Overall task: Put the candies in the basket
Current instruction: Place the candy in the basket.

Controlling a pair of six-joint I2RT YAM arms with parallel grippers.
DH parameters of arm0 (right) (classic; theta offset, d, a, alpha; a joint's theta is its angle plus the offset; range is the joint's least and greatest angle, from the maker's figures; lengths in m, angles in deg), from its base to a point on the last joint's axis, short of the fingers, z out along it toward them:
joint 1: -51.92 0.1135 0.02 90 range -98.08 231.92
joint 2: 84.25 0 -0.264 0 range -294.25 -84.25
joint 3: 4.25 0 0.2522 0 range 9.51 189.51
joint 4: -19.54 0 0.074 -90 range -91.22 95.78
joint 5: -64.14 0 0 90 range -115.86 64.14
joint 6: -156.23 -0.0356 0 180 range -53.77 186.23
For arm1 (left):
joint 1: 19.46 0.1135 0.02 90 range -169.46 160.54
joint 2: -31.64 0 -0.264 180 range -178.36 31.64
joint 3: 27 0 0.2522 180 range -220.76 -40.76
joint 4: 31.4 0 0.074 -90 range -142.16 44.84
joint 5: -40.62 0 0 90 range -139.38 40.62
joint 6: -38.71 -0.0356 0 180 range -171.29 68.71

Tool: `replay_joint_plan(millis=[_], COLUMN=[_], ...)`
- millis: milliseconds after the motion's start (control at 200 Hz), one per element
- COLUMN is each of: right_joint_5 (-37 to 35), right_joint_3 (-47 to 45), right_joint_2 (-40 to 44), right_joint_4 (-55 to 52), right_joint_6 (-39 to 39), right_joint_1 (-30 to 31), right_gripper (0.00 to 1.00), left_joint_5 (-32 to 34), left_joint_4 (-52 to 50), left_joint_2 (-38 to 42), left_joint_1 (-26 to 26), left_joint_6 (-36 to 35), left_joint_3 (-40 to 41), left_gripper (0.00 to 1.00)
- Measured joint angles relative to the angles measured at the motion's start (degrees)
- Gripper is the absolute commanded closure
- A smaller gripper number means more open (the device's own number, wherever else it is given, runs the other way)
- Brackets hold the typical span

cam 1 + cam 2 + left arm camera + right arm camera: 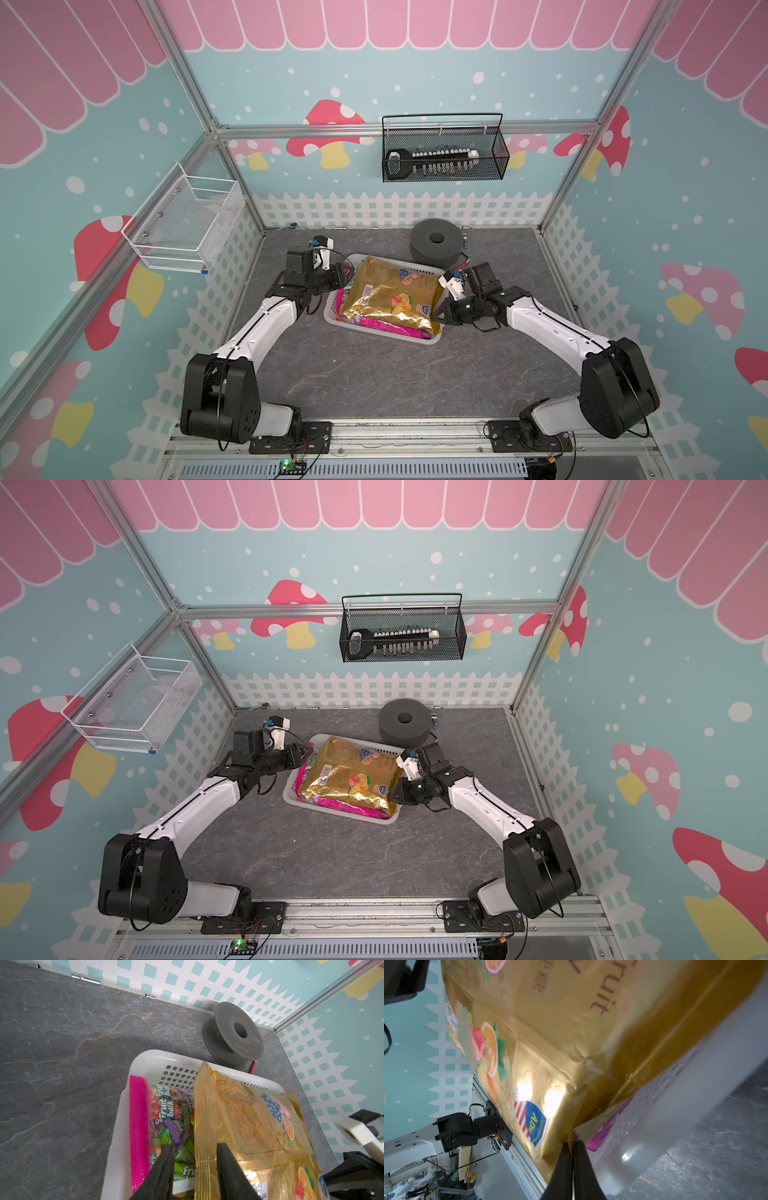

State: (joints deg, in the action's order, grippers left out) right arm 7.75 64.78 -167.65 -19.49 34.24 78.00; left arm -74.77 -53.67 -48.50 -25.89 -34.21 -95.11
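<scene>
Here our right gripper (572,1142) is pinched tight on the gold bag (388,297) at its corner. Our left gripper (195,1146) stands partly open astride that bag's edge seam, gripping nothing. The gold bag lies atop the magenta bag (138,1118) inside the basket (332,321), hiding whatever lies beneath. We count two bags, one basket.

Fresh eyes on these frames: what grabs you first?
The big gold bag lies atop the white basket mid-table, over a magenta bag. The right tool is shut on its corner; the left tool stands open at the opposite end. A grey spool sits behind the basket.
</scene>
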Motion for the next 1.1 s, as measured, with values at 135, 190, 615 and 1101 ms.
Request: replay_joint_plan(millis=[135,190,615,1101], right_joint_5=[0.5,0.5,-5.9,-8.4], right_joint_3=[1.0,1.4,4.4,6.3], right_joint_2=[-2.1,-2.6,-1.2,-1.8], right_joint_4=[0.4,0.6,-3.2,4.9], right_joint_6=[-0.1,0.0,2.9,-0.8], right_joint_1=[1.8,2.2,0.5,-2.1], right_gripper=[0.94,0.93,0.55,0.31], left_joint_5=[-0.1,-0.2,-2.3,-4.5], left_joint_4=[0.0,0.0,-0.1,-0.3], left_joint_2=[0.0,0.0,-4.3,-7.7], left_joint_1=[0.0,0.0,-0.5,-3.9], left_joint_6=[-0.2,-0.3,-2.0,-2.4], left_joint_3=[0.0,0.0,-0.7,-3.7], left_gripper=[0.62,0.62,0.41,0.44])
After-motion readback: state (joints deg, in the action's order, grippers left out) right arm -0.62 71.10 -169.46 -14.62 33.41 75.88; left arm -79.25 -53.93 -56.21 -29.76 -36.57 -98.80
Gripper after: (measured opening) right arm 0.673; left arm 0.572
